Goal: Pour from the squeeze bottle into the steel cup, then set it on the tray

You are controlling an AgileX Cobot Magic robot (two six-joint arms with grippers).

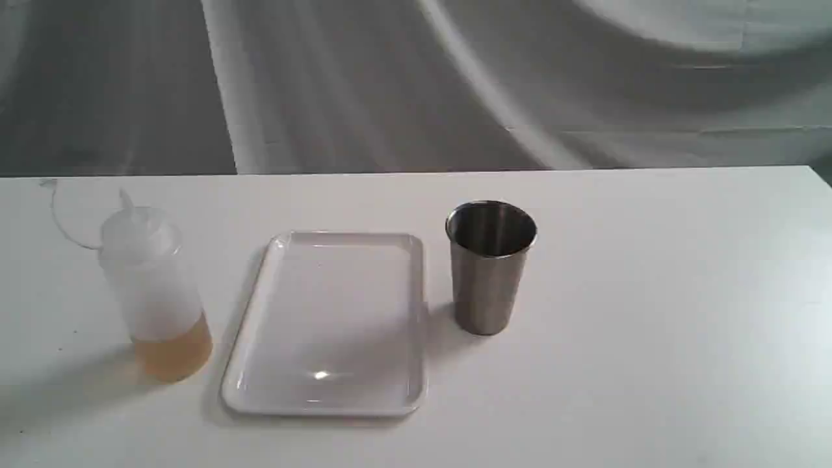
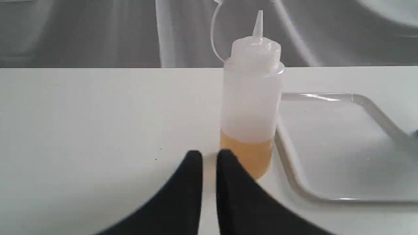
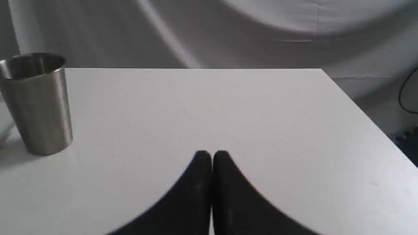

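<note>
Bottle [image 1: 156, 292] stands upright on the surface [image 1: 650, 292] at the left, just beside the tray [image 1: 325, 411], with the cup [image 1: 491, 273] just past the tray's other long edge. The row looks laid out for the job: bottle on the left arm's side, its nozzle uncapped, and the tray in the middle, bare to receive it after pouring. Amber liquid fills only its lowest part, so a steep tilt will probably be needed.

Only the exterior view shows all three things, but neither hand. The left wrist view shows the left hand [image 2: 209, 155] raised before the bottle, fingers nearly pressed together (a thin slit shows) and pinching nothing. The right wrist view shows the right hand [image 3: 211, 155] pressed together and empty, well apart from the cup.
</note>
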